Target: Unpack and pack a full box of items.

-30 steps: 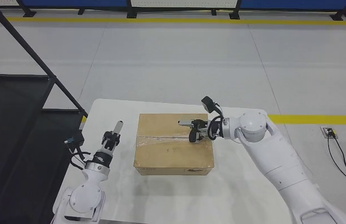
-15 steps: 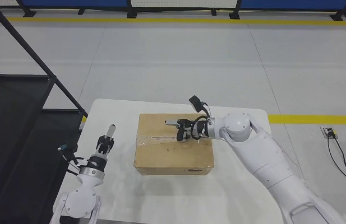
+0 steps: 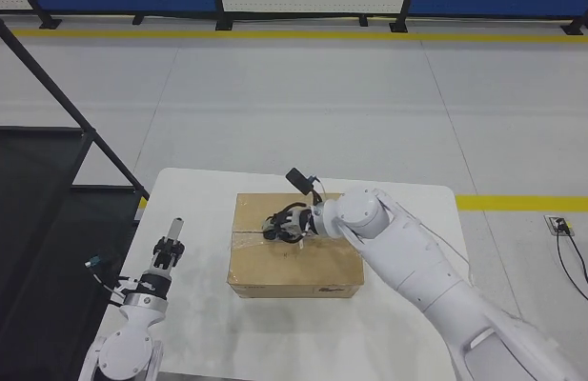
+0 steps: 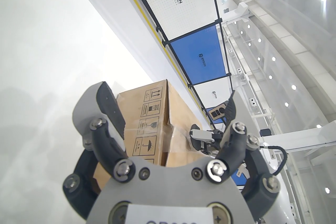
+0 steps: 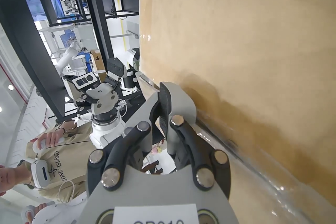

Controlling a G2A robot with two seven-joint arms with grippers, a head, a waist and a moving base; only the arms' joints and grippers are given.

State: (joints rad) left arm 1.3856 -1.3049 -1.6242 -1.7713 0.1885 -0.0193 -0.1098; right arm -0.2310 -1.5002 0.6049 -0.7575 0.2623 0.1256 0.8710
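Left claw [image 3: 173,231] spread open over the white table's [image 3: 208,329] left side, apart from the box, closed cardboard box [image 3: 294,269] at the table's middle, clear tape [image 3: 251,241] along its top seam, right claw [image 3: 272,228] pressed together, low on the taped seam

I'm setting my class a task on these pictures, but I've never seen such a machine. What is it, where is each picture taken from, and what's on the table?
It is a two-armed robot, and each arm ends in an end effector. The wide picture looks down from above the arms. The other two come from a camera on each wrist. On the white table stands one taped cardboard box. The right end effector, closed and empty, sits on the box's taped top. The left end effector is open, holds nothing, and is beside the box without touching it.
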